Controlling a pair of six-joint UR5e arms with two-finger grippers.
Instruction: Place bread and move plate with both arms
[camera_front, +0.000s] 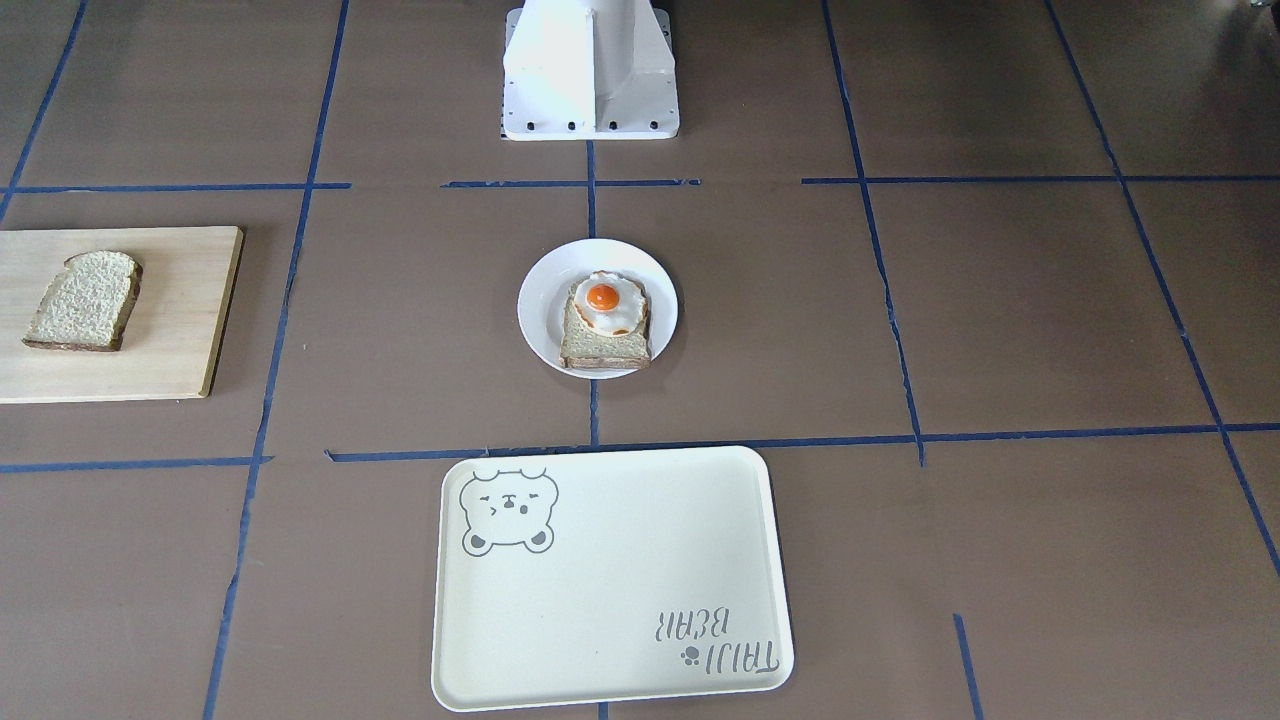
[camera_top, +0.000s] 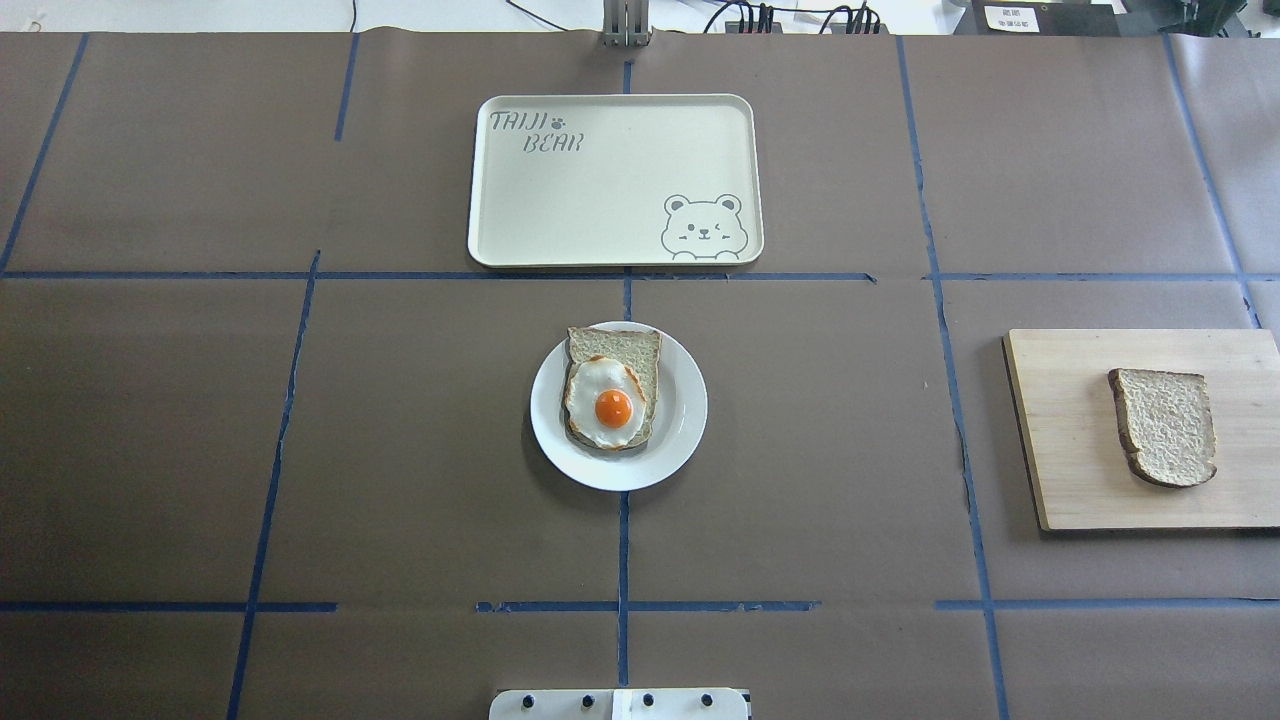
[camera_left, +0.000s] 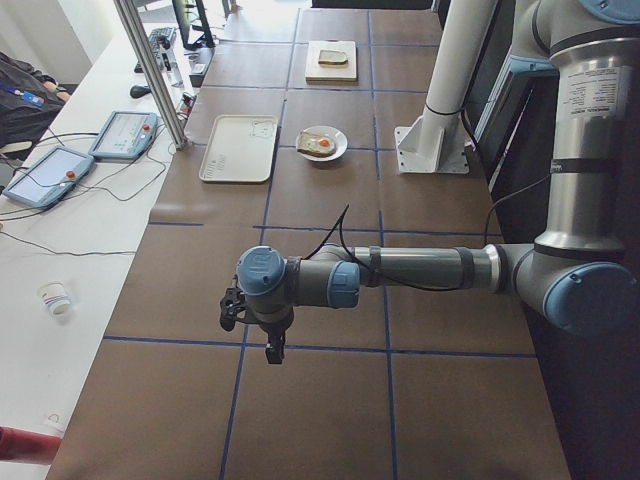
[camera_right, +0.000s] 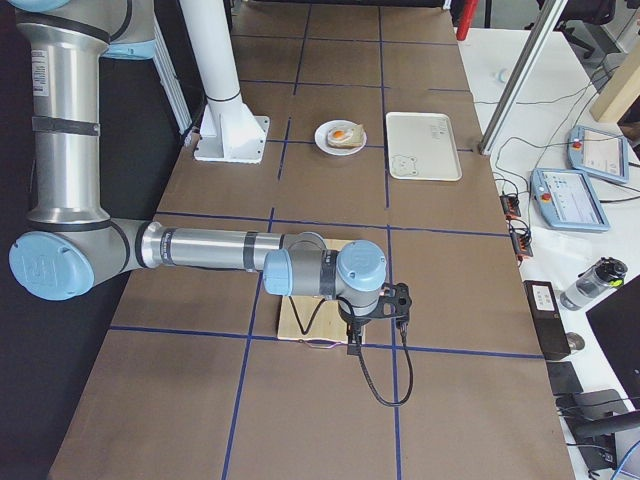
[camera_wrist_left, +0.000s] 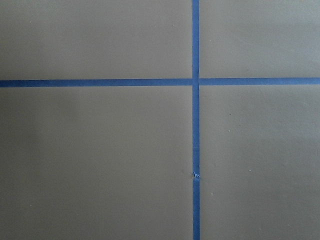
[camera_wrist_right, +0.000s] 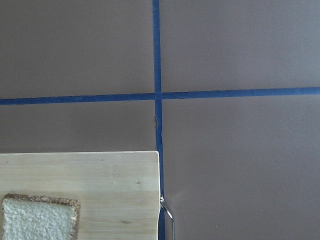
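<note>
Right claw (camera_right: 352, 345), jaws open, hangs near a corner of the wooden board (camera_top: 1050, 470); centre it over the bread (camera_top: 1165, 427) before descending.

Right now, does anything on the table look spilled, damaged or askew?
Nothing stands out. The bread lies flat on the wooden board, the egg-topped slice sits within the plate, and the tray lies roughly square to the grid. Only the blue tape lines show small gaps.
</note>
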